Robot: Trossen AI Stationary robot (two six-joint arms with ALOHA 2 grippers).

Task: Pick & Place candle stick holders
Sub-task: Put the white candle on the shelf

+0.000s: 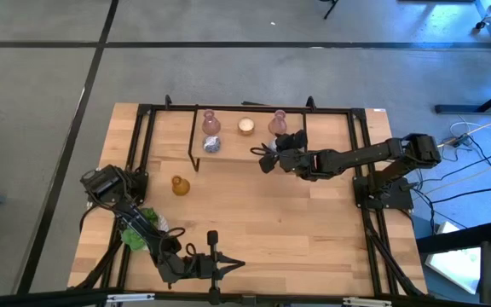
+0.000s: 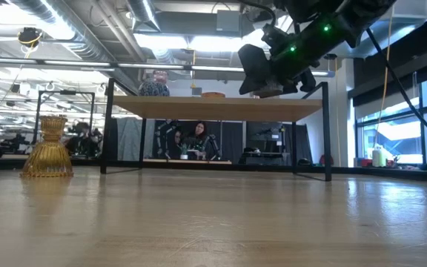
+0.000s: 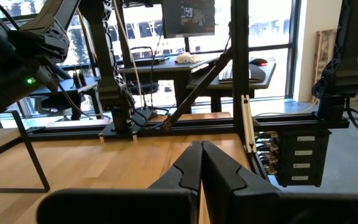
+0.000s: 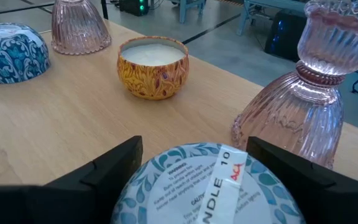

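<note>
My right gripper [image 1: 267,156] [image 4: 194,149] is part open around a silvery-blue round holder [image 4: 204,186] over the raised wooden shelf [image 1: 240,141] at the table's far side. On the shelf stand two pink vase-shaped holders [image 4: 309,93] [image 4: 76,25], a second silvery-blue round holder [image 4: 11,53] and a cream-filled, amber-patterned holder [image 4: 153,65]. An amber holder [image 1: 180,185] [image 2: 48,148] stands on its base on the table at the left. My left gripper [image 1: 233,265] [image 3: 201,162] is shut and empty at the near edge. My right gripper has the round holder's two opposite sides [image 4: 132,180] between its two open fingers [image 4: 107,171]. The fingers reach in from the table's right. The holder is tipped, its labelled underside [image 4: 213,183] facing the wrist. In the low view it sits on the shelf top.
A green succulent [image 1: 139,226] stands near my left arm at the table's left near side. The black frame [image 1: 196,136] carries the shelf, with open room under it [image 2: 213,141]. Bare wood lies in the table's middle [image 1: 271,213]. People show in the room beyond [image 2: 199,141].
</note>
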